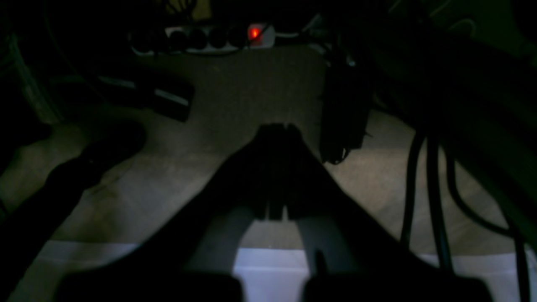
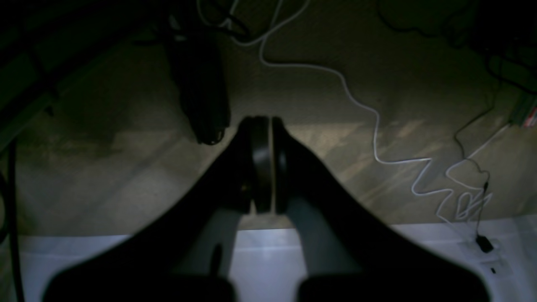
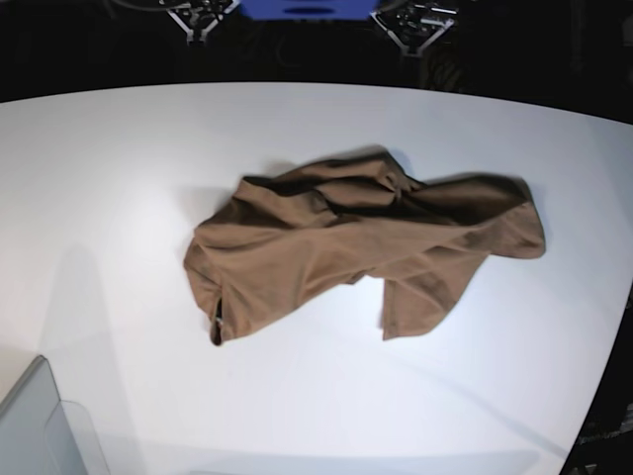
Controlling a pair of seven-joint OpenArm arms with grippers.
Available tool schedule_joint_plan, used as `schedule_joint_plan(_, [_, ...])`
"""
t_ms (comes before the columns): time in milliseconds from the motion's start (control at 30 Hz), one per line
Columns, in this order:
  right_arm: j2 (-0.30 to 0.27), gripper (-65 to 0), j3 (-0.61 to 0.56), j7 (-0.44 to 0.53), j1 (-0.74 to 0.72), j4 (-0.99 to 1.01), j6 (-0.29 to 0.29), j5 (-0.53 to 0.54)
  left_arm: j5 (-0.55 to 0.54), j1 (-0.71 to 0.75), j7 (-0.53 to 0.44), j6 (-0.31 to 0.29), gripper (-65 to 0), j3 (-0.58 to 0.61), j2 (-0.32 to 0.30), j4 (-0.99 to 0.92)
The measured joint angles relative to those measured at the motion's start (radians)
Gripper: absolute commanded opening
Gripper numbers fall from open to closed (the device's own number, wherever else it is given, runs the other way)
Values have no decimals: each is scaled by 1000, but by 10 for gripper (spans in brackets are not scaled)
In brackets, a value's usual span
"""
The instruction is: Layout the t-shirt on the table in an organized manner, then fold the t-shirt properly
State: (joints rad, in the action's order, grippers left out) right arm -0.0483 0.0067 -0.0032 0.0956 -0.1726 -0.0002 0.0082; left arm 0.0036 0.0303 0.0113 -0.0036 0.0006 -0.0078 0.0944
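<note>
Two end effectors, left [image 1: 277, 130] and right [image 2: 262, 126], hang clenched and empty off the counter [image 3: 119, 168]; we judge layout unstarted: next, grasp the crumpled shirt [image 3: 346, 247] lying mid-counter.

A plain brown t-shirt [image 3: 361, 247], unprinted, is seen at frame centre on a plain white table [image 3: 119, 178]; a grey translucent bin [image 3: 40, 430] is noted lower left.
</note>
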Motion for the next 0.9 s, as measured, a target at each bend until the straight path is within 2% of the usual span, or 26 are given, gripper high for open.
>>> schedule_joint_plan(100, [-1, -650, 2, 25, 53, -88, 0, 0, -1, 31, 0, 0, -649, -1, -1, 23])
schedule_joint_plan(200, [-1, -650, -3, 42, 168, -263, 0, 0, -2, 98, 4, -3, -649, -6, -24, 130])
schedule_joint_plan(267, [-2, -650, -2, 18, 254, -387, 0, 0, -3, 157, 0, 2, -649, -6, -38, 228])
schedule_joint_plan(367, [-21, -650, -2, 10, 391, -573, 0, 2, -5, 287, 18, -3, -649, -6, -68, 436])
schedule_joint_plan(500, [-57, -650, 2, 8, 492, -789, 0, 3, -6, 462, 32, 6, -649, -10, -103, 732])
schedule_joint_plan(567, [-70, -650, 3, 19, 540, -901, 0, 3, -6, 536, 25, -14, -649, -3, -129, 899])
schedule_joint_plan(700, [-90, -650, 4, 11, 657, -1112, 3, 3, -7, 658, 10, 1, -649, -10, -181, 1191])
schedule_joint_plan(767, [-89, -650, 39, -1, 717, -1223, 6, 3, -40, 717, 24, -4, -649, -18, -203, 1315])
schedule_joint_plan(900, [-88, -650, 109, 7, 785, -1448, 3, 3, -208, 811, 35, -1, -649, -101, -211, 1538])
